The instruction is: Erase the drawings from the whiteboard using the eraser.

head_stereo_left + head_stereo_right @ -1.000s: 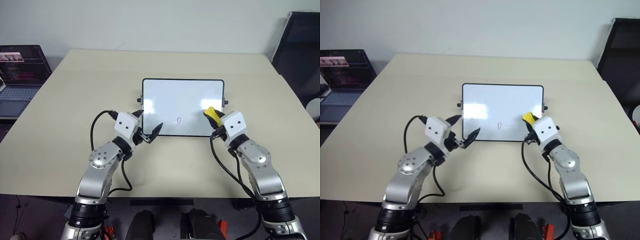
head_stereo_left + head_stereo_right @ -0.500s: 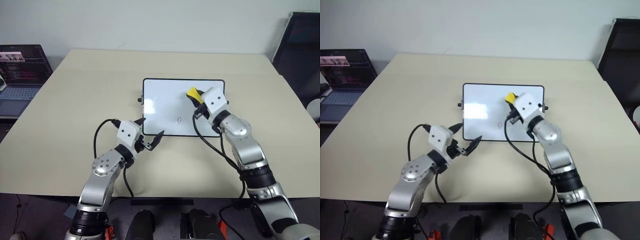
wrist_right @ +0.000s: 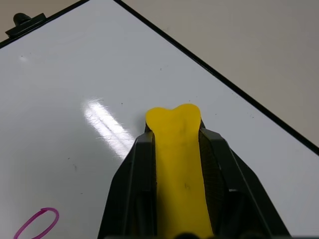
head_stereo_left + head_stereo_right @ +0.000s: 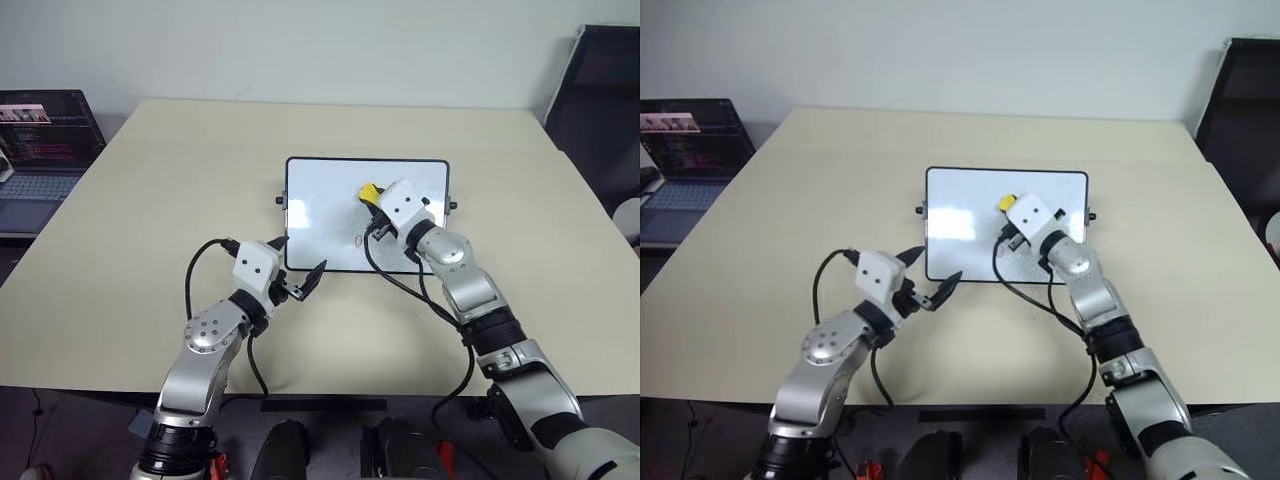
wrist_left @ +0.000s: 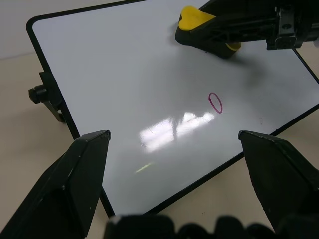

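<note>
The whiteboard [image 4: 330,205] lies mid-desk [image 4: 150,200]; the eraser [image 4: 368,192] sits over its middle, a laptop [image 4: 40,150] far left of it.

Open laptop [image 4: 40,150] beside the beige table [image 4: 150,210], at its left

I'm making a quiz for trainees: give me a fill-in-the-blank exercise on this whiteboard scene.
1. The right gripper is shut on the yellow ____.
2. One drawing shows on the whiteboard, a small ____.
3. The left gripper, near the board's front edge, stands ____.
4. A ____ sits at the far left, beside the table.

Missing words: eraser; oval; open; laptop
</note>
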Controlling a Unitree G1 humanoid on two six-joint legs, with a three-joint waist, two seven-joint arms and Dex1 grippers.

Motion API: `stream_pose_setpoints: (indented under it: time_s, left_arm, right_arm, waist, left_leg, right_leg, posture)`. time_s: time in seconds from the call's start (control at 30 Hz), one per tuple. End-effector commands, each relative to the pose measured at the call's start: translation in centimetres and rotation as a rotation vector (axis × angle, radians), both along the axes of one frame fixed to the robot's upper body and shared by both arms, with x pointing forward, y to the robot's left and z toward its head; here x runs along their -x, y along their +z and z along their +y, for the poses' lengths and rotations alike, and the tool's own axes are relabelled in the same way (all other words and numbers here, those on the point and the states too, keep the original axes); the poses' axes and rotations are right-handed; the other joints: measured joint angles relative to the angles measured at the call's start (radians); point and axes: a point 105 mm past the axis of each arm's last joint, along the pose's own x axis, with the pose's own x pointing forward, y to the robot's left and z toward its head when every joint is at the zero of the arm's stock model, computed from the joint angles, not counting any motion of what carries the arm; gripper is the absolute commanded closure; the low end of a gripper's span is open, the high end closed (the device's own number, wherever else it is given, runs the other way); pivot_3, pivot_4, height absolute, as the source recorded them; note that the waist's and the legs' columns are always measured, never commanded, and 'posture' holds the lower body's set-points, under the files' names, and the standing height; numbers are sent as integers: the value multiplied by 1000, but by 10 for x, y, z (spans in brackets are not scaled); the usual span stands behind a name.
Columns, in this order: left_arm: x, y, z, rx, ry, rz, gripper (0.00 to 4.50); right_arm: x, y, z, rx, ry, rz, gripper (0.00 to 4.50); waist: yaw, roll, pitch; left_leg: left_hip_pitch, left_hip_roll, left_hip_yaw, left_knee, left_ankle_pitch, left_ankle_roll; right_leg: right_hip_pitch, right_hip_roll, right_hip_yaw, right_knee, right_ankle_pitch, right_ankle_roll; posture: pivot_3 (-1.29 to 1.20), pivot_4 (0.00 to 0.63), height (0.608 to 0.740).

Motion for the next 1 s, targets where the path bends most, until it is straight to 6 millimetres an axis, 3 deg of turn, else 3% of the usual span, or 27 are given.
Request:
stream_pose_setpoints:
  time_s: [0.03, 0.27, 0.7, 1.0]
  left_arm:
    - [6, 17, -3, 6, -7, -55, 0]
    - [4, 23, 2, -2, 9, -62, 0]
    - [4, 17, 8, -5, 32, -59, 0]
    - [5, 12, 12, -10, 40, -56, 0]
  right_arm:
    - [5, -26, -7, 25, -4, 62, 3632]
    - [20, -56, 1, 30, 50, 126, 3632]
    - [31, -82, 12, 90, 103, 133, 3632]
    - [42, -98, 1, 151, 143, 153, 3632]
  waist:
    - [0, 0, 0]
    - [-2, -1, -1]
    - [-8, -1, -1]
    - [-16, -2, -2]
  left_leg:
    - [1, 0, 0, 0, 0, 0]
    - [14, 1, 1, 0, 0, 0]
    - [14, 1, 1, 0, 1, 1]
    - [14, 1, 1, 0, 1, 1]
  right_leg:
    - [1, 0, 0, 0, 0, 0]
    - [12, 0, 2, 0, -1, 0]
    - [12, 0, 3, 0, -2, 3]
    - [13, 0, 3, 0, -2, 3]
  posture:
    - [0, 150, 740]
    - [0, 150, 740]
    - [0, 150, 740]
    - [0, 150, 740]
